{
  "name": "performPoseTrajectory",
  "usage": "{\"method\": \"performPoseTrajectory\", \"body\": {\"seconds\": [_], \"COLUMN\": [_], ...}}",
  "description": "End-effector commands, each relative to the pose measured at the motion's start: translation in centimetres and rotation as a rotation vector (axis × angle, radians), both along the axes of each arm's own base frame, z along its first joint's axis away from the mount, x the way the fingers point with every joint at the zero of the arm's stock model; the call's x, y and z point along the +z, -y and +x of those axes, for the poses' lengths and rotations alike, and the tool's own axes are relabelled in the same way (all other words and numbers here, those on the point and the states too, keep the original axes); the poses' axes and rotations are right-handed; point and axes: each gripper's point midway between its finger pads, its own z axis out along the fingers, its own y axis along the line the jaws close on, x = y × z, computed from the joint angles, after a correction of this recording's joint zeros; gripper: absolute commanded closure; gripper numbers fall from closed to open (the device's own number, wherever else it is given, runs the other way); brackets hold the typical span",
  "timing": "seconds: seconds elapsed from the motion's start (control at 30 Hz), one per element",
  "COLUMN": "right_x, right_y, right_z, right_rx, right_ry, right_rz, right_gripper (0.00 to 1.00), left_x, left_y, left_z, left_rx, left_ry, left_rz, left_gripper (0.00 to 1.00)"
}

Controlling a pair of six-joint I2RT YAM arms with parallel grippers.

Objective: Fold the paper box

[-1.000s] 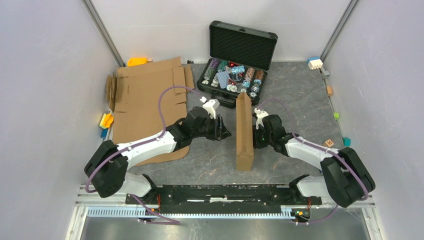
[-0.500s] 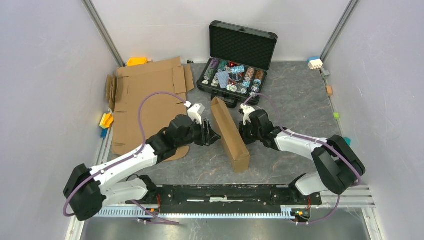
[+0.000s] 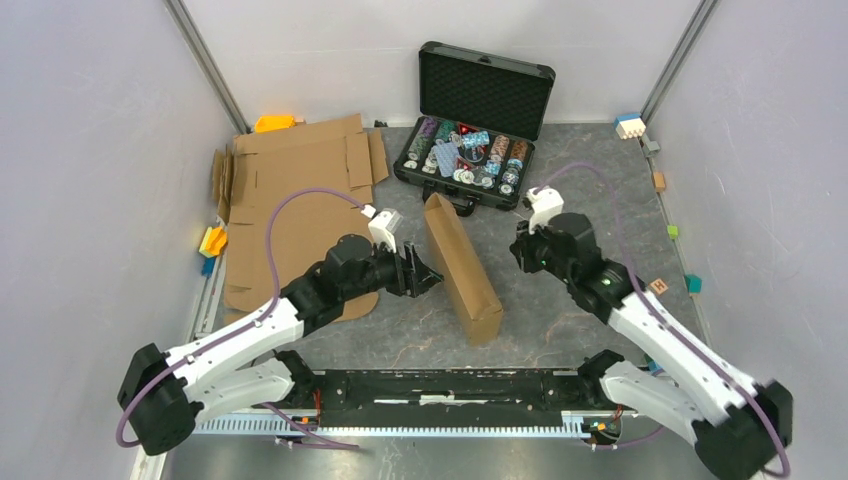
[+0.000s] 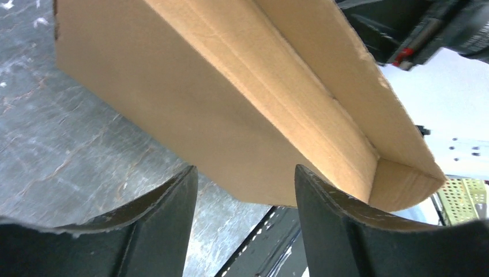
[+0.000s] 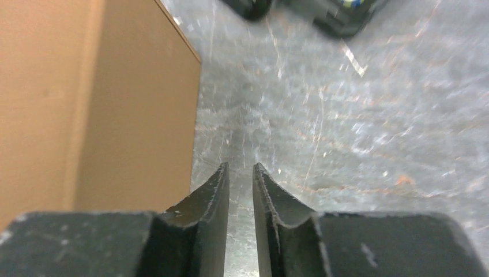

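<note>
The paper box (image 3: 460,268), a long, narrow brown cardboard shape, lies slanted on the grey table between my two arms. My left gripper (image 3: 428,276) is open just to its left. In the left wrist view the box (image 4: 230,98) fills the top, just beyond my open left gripper (image 4: 245,182), with nothing between the fingertips (image 4: 183,184). My right gripper (image 3: 519,252) is a short way off the box's right side. In the right wrist view the right gripper (image 5: 239,172) shows a narrow gap over bare table, and the box (image 5: 98,104) is to its left.
Flat cardboard sheets (image 3: 300,190) lie at the back left, partly under my left arm. An open black case (image 3: 470,150) of colourful chips stands behind the box. Small toy blocks (image 3: 630,125) sit along the side walls.
The right gripper rose up from beside the box. The box swung from straight to slanted. The left gripper opened wider beside it.
</note>
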Motion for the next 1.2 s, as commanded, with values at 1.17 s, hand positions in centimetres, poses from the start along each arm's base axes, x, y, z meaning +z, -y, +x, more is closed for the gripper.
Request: {"method": "performPoseTrajectory", "body": {"seconds": [1.17], "right_x": [10.4], "right_y": [-5.9], "right_z": [-13.0], "right_rx": [0.689], "right_ry": [0.168], "right_rz": [0.371], "right_gripper": [0.48], "left_x": [2.0], "left_y": [4.6], "left_z": [1.0], "left_rx": [-0.059], "left_ry": [-0.109], "left_rz": [-0.159], "left_gripper": [0.35]}}
